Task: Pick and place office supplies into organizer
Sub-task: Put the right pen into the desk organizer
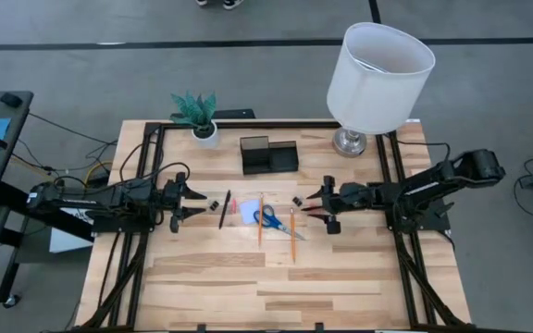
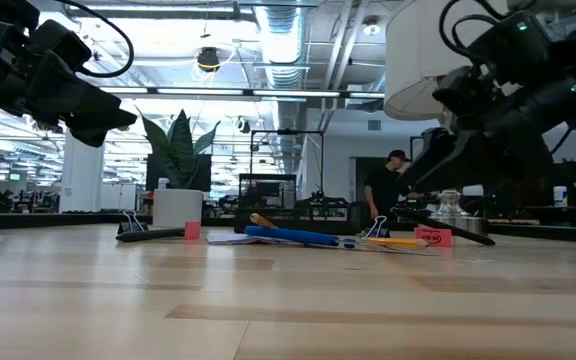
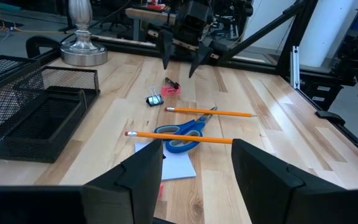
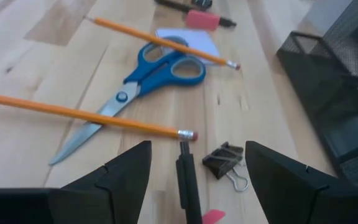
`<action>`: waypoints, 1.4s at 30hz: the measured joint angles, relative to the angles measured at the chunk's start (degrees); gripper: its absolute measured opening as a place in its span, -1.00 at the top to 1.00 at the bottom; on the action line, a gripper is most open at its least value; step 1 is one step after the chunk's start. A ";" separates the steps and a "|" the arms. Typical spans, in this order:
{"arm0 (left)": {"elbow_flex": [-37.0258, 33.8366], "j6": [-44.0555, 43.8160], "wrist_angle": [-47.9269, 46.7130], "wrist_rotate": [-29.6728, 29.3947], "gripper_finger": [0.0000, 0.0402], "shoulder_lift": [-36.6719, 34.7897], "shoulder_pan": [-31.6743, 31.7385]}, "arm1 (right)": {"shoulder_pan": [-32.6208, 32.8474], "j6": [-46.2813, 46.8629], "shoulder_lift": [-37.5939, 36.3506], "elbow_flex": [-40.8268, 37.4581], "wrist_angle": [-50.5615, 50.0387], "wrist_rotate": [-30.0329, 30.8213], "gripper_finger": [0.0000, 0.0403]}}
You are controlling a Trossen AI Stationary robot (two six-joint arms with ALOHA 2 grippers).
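We read no writing on any item; the small red piece [image 2: 431, 236] seen in the low view carries dark marks we cannot make out.

Containers: the black mesh organizer [image 1: 268, 155] stands at the far side of the table, between the potted plant [image 1: 197, 115] and the lamp [image 1: 374, 76]. Through the mesh in the left wrist view we see nothing in its compartments, though we cannot see the whole interior.

Supplies lie loose on the wood nearer than the organizer. The blue-handled scissors [image 1: 272, 220] rest partly on the pale note pad [image 1: 247, 214]. One pencil [image 1: 260, 218] crosses the scissors' handles; the second pencil [image 1: 292, 234] lies across the blades. A black pen [image 1: 224, 209] lies left of the pad, with a binder clip [image 1: 211, 203] beside it. A second binder clip [image 4: 226, 160] sits near the second pencil's eraser end, and another dark pen [image 4: 187, 180] lies next to that clip.

Left gripper [image 1: 192, 200]: above the table just left of the black pen, jaws apart, holding nothing.

Right gripper [image 1: 314, 203]: just right of the second clip, jaws wide, empty, the dark pen between its fingers [image 4: 120, 171] in the right wrist view.

A person [image 2: 381, 187] stands in the room beyond the table.
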 joint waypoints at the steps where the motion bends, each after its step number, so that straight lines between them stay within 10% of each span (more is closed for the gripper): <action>1: 0.00 0.00 -0.01 -0.01 0.09 -0.02 0.01 | 0.00 0.00 -0.02 0.83 -1.82 -0.06 -0.27; 13: 0.00 -0.01 -0.01 -0.05 0.09 -0.01 0.01 | -0.05 -1.05 -0.04 8.50 -18.43 0.04 -0.27; 42: 0.00 -0.01 0.00 -0.05 0.09 -0.01 0.00 | 0.10 3.48 4.81 10.02 -19.10 -0.17 -0.27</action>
